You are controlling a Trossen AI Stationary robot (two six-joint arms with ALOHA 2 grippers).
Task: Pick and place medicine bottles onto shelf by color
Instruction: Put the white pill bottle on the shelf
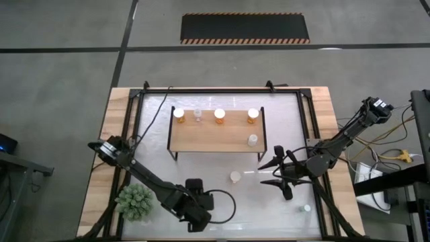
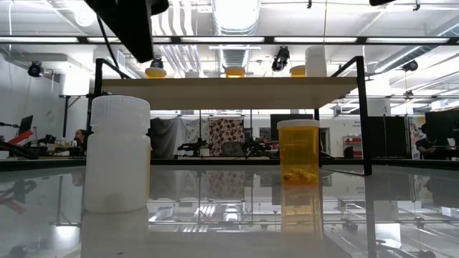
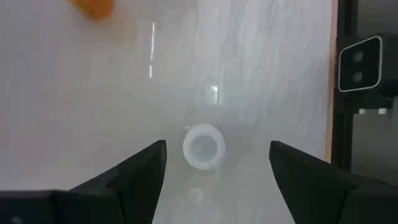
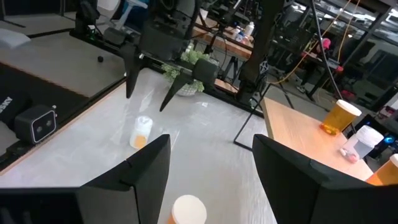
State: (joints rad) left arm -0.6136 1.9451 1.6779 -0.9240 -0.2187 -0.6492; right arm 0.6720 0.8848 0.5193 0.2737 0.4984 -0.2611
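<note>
Fingers partly open, both grippers, left (image 1: 196, 205) and right (image 1: 277, 171), are hovering over the glossy white table (image 1: 222, 202); white-capped medicine bottles (image 1: 220, 113) are lining the light-wood shelf (image 1: 215, 136), an orange one (image 1: 234, 177) standing below.

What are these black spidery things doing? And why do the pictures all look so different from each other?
They are two robot arms at a table, each ending in a two-finger gripper. Four cameras took these pictures at the same moment: one looks straight down from above, one sits at table height, and one rides on each arm's wrist.

On the table stands a small wooden shelf with five medicine bottles on it. There is also a spiky green plant.

The left gripper hovers open, right above a white bottle. The right gripper is open too, pointing at an orange bottle on the table. Neither one is holding anything. Another small white bottle stands near the table's front edge.
</note>
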